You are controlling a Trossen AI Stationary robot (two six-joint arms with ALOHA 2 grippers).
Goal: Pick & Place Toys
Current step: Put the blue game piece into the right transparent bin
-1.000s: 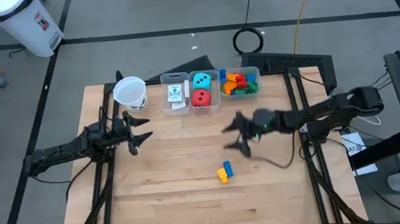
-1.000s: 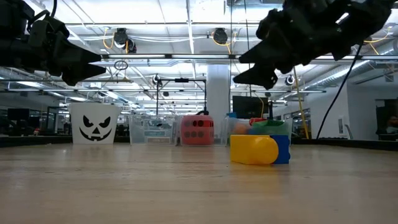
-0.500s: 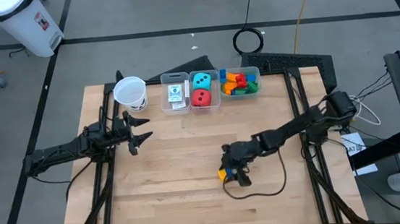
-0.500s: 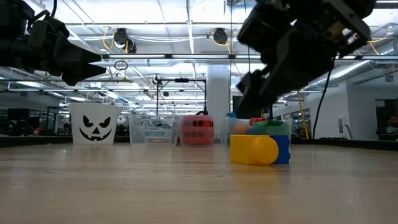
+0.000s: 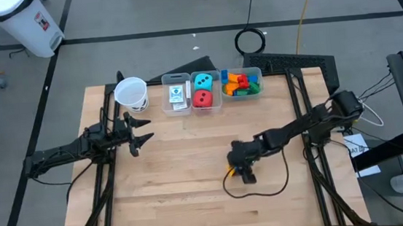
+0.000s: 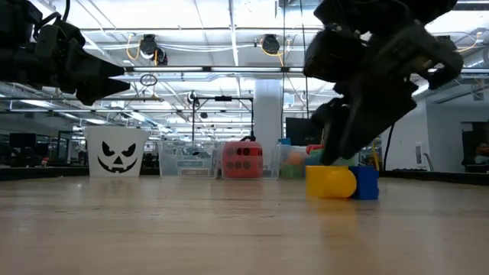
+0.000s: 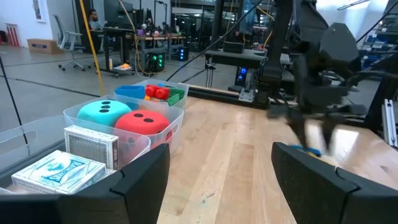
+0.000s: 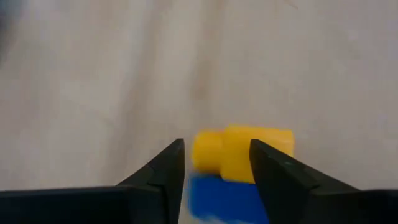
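Right claw [image 5: 240, 171] down at the surface [image 5: 171, 181], fingers [image 8: 155, 171] parted over a yellow brick [image 8: 244, 152] with a blue brick [image 8: 222, 198] touching it. Not clamped: in the right wrist view a sliver of gap shows only on the left side of the yellow piece, so grip not judged made. Bricks directly ahead of and partly between the fingers, lying on the wood toward the front middle of the surface, well apart from the bins. In the low view, yellow [image 6: 330, 182] and blue [image 6: 365, 182] side by side, the pair's long axis running across that view, claw [image 6: 336, 153] dropping onto the yellow end from above. From the wrist view, the pair's axis seems to run along the finger gap, not across it, so a squeeze should catch the yellow piece along its length; blue may ride along only if the two are joined, which cannot be told. Left claw [image 5: 136, 130] idle and released, hovering near the cup [image 5: 132, 94], far from the bricks; right arm plainly nearer. Farther out: three bins [image 5: 193, 105] at the back edge holding card packs [image 5: 176, 95], teal die [image 5: 202, 81], red die [image 5: 202, 98] and more bricks [image 5: 240, 82].
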